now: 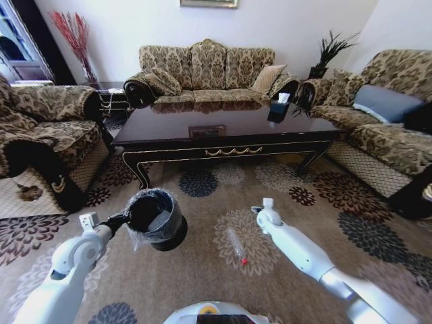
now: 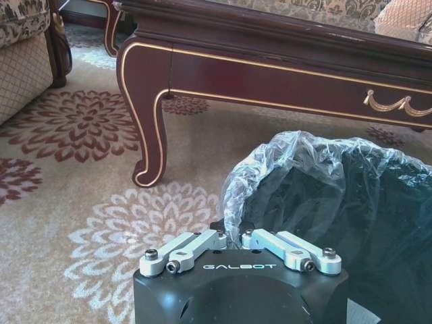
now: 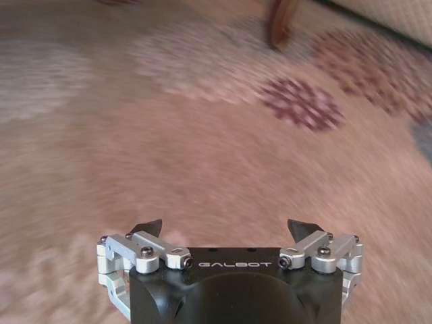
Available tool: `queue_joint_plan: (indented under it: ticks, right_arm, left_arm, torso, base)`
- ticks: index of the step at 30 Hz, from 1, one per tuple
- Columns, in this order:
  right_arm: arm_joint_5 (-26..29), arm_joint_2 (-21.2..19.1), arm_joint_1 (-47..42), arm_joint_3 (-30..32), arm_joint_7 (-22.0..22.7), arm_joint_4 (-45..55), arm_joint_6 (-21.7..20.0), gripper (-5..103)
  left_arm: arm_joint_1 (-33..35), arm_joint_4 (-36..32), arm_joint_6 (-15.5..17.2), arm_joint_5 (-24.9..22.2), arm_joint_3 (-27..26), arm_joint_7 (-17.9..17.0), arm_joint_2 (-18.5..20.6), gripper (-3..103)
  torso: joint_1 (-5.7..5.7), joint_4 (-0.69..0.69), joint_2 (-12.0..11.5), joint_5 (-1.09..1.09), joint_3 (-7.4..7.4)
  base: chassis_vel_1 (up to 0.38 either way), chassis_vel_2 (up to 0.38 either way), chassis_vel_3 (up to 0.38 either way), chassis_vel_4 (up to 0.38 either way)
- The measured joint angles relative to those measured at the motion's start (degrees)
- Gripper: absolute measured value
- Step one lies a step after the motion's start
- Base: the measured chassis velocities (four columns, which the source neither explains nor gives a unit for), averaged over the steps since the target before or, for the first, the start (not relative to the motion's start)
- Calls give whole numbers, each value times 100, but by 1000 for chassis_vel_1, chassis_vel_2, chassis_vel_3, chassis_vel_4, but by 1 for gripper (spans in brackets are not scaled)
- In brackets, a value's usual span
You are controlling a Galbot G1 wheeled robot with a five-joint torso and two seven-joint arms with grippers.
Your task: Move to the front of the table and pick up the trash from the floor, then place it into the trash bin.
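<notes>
Trash here is mainly a clear crushed bottle [image 1: 237, 245] with a red cap, lying on the patterned carpet [image 1: 223, 196] a little toward 5 o'clock from the middle of the head view, just beside the right arm and well short of the table.

Going by size, the dark glossy table [image 1: 223, 128] with gold trim stands at 12 o'clock, sofas around it on three sides. The trash bin [image 1: 158, 217], black with a thin clear liner, hangs off the floor at about 8 o'clock, held at its rim by the left gripper [image 2: 240, 243], whose fingers are pressed together on the rim and liner. The table's curved leg [image 2: 150, 128] stands on the carpet beyond the bin.

The right gripper [image 3: 229, 229] hovers above the carpet near the bottle, at 4 o'clock in the head view, its fingers spread wide with nothing between them.
</notes>
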Motion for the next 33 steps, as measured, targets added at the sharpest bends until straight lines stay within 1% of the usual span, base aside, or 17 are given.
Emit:
queue_joint_plan:
  ticks: [3,5,9,10,12,14,20,23,24,25,27,28,30,31,33]
  right_arm:
    - [4,131,-33,444,-262,-486,68,100]
    - [2,165,-33,500,-313,-568,73,100]
    - [-32,587,66,909,-639,-1258,223,100]
    - [-32,587,66,909,-639,-1258,223,100]
    - [-36,840,146,1191,-770,-1655,306,100]
    - [-106,953,195,1372,-941,-1952,384,100]
    - [-177,997,286,1610,-1150,-2329,441,100]
    - [-276,943,298,1721,-1424,-2519,575,100]
    - [-299,915,298,1757,-1578,-2610,689,100]
    - [-299,915,298,1757,-1578,-2610,689,100]
    - [-366,860,296,1768,-1859,-2785,943,100]
    - [-386,849,296,1770,-1931,-2825,1003,100]
    - [-467,835,306,1811,-2248,-3045,1230,100]
    - [-467,835,306,1811,-2248,-3045,1230,100]
    - [-555,841,324,1840,-2443,-3192,1341,100]
  left_arm:
    - [105,-87,3,0,-30,2,-25,4]
    - [121,-101,4,4,-32,2,-36,4]
    - [265,-209,12,52,-56,2,-87,4]
    - [265,-209,12,52,-56,2,-87,4]
    - [329,-263,19,72,-74,2,-87,4]
    - [381,-310,26,81,-84,0,-77,4]
    - [445,-371,41,105,-86,-1,-75,4]
    - [475,-404,45,137,-82,-3,-93,4]
    - [481,-420,48,146,-75,-3,-97,4]
    - [481,-420,48,146,-75,-3,-97,4]
    - [482,-445,49,149,-67,-3,-95,4]
    - [482,-449,49,149,-65,-2,-92,4]
    - [488,-476,54,149,-58,-3,-78,4]
    - [488,-476,54,149,-58,-3,-78,4]
    - [498,-497,60,150,-55,-6,-70,4]
  torso:
    - [0,-1,0,-1,0]
    - [0,-1,0,-1,0]
    - [0,-1,0,0,0]
    - [0,-1,0,0,0]
    - [0,2,0,-1,0]
    - [0,1,0,0,0]
    - [0,0,0,-1,0]
    - [0,0,0,-2,0]
    - [0,0,0,-2,0]
    - [0,0,0,-2,0]
    - [0,-1,0,-1,0]
    - [0,-2,0,-1,0]
    - [0,-2,0,-1,0]
    - [0,-2,0,-1,0]
    - [0,-1,0,0,0]
  base:
    - [0,0,0,0]
    - [0,0,0,0]
    - [0,0,0,0]
    - [0,0,0,0]
    - [0,0,0,0]
    - [0,0,0,0]
    - [0,0,0,0]
    - [0,0,0,0]
    - [0,0,0,0]
    - [0,0,0,0]
    - [0,0,0,0]
    - [0,0,0,0]
    - [0,0,0,0]
    - [0,0,0,0]
    - [0,0,0,0]
